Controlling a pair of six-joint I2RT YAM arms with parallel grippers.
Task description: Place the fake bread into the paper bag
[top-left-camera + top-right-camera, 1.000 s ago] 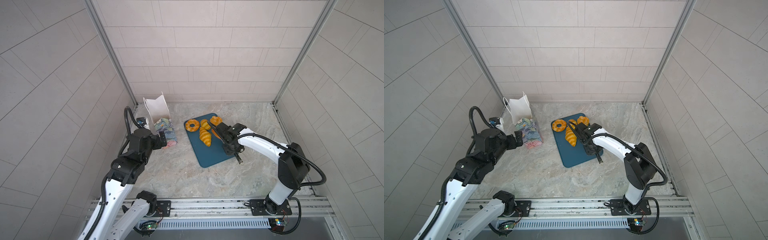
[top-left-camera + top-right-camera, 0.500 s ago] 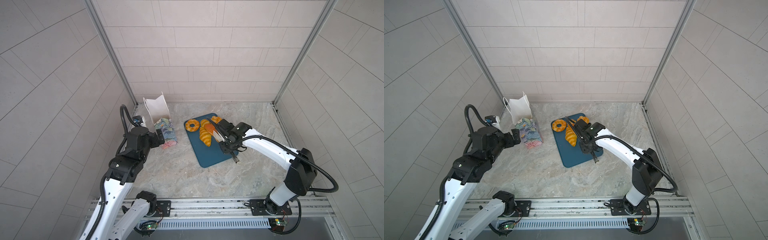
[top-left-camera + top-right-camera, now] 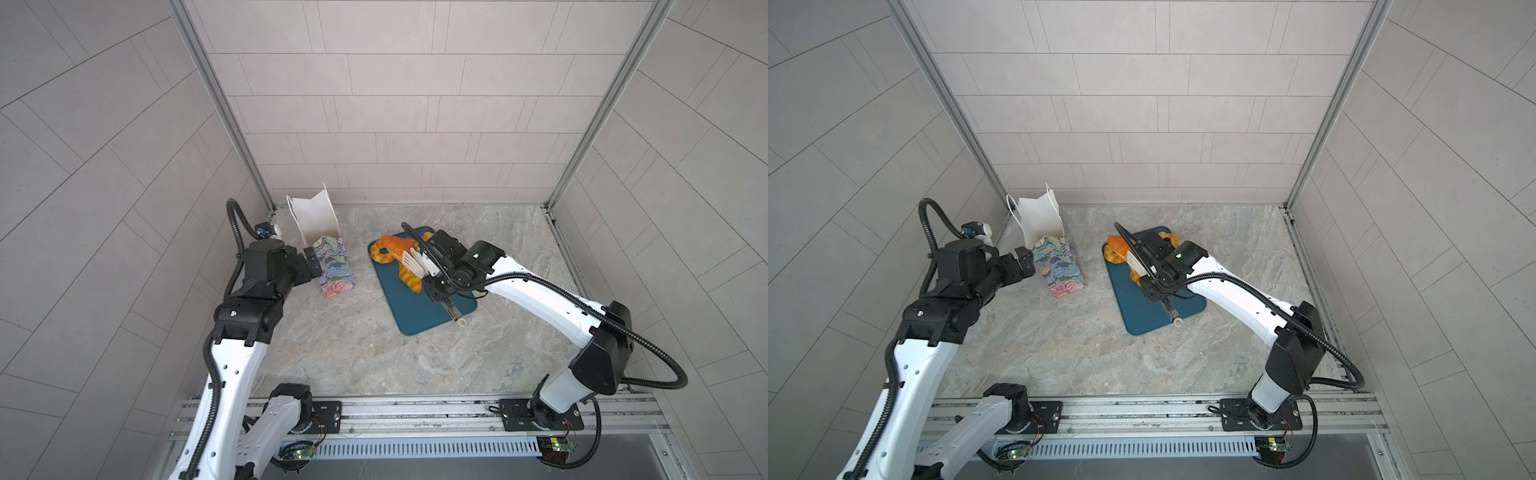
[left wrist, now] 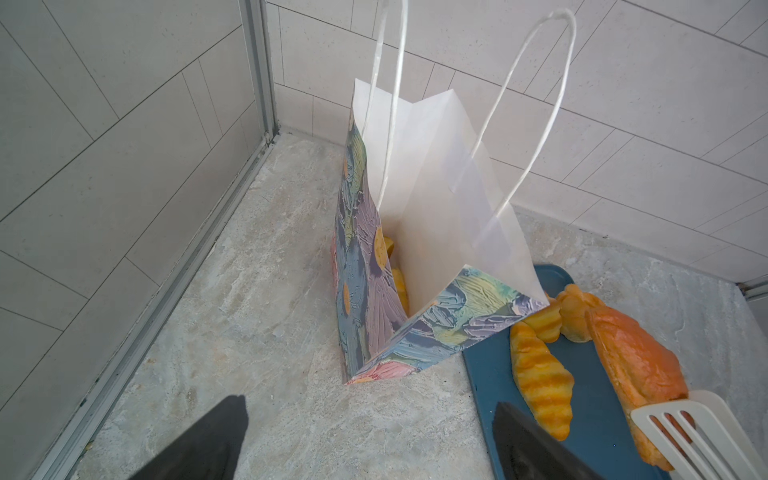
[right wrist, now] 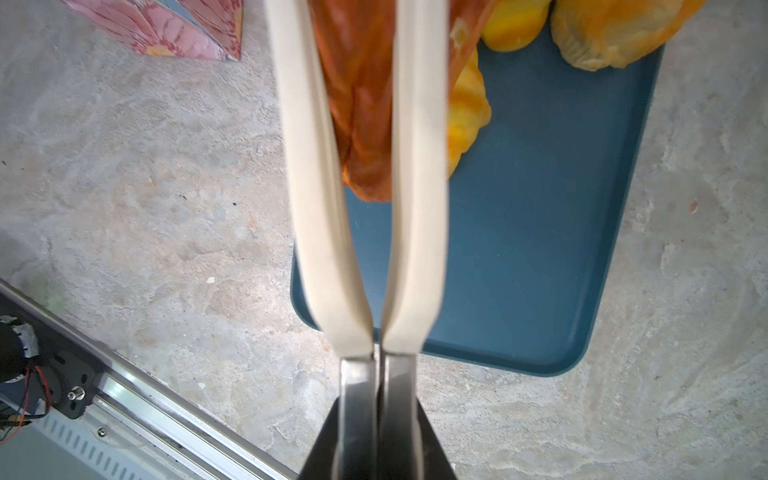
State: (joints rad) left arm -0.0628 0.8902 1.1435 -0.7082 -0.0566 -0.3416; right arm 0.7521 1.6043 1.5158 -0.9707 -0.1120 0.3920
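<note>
Top views: paper bag (image 3: 330,259) stands upright near the rear left corner, mouth open, white inside and floral outside. Left gripper (image 3: 312,262) is just beside the bag's left side, its jaws spread with nothing between them. Blue tray (image 3: 419,316) lies near the bag, to its right. Right gripper (image 3: 434,283) is over the tray, its jaws pressed on the handle of white tongs (image 3: 412,262). The tongs pinch an orange pastry (image 3: 395,247), which overlaps a ring pastry (image 3: 379,258). A striped roll (image 3: 409,281) lies on the tray beneath the tongs.

Left wrist view: only here does the bag's inside show, with yellow pieces (image 4: 397,278) at the bottom. Both cord handles (image 4: 523,104) stand up. The dark fingertips (image 4: 224,432) are wide apart and short of the bag. A slotted tong head rests against the orange pastry.

Right wrist view: only here do both tong arms show lengthwise, closing on the orange pastry from either side, with the metal shanks squeezed nearly together. A further yellow bun (image 5: 602,29) sits at the tray's far end. The bag's pink bottom corner is at the frame edge.

Change from one second earlier: the orange pastry was then a sliver at the gripper, right of the striped roll. It is now across the roll and nearer the bag. The left gripper has hardly shifted.
</note>
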